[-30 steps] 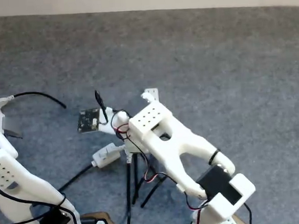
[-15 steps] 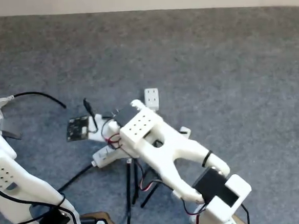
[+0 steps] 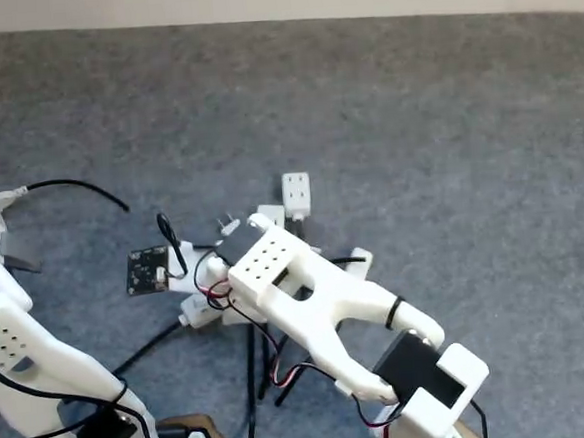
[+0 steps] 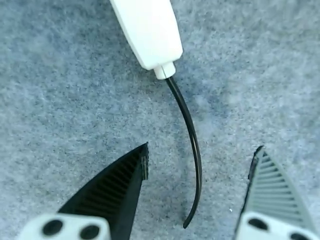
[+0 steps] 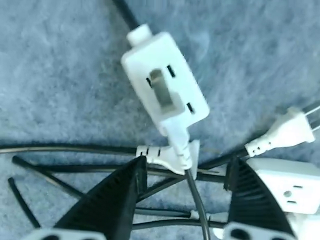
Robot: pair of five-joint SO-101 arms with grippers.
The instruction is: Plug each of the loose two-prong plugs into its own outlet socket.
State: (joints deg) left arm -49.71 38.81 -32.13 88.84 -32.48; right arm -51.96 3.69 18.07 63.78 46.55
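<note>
Hand (image 4: 203, 147) spread, black cable (image 4: 193, 150), white casing (image 4: 150, 30), possibly plug

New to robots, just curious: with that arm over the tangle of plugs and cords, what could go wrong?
The right gripper hangs open at a white plug lying on crossed black cords; closing might pinch a cord too. The outlet block lies unheld on carpet and may slide when pushed.

Left tool (image 4: 202, 147), right tool (image 5: 187, 161), both agape
</note>
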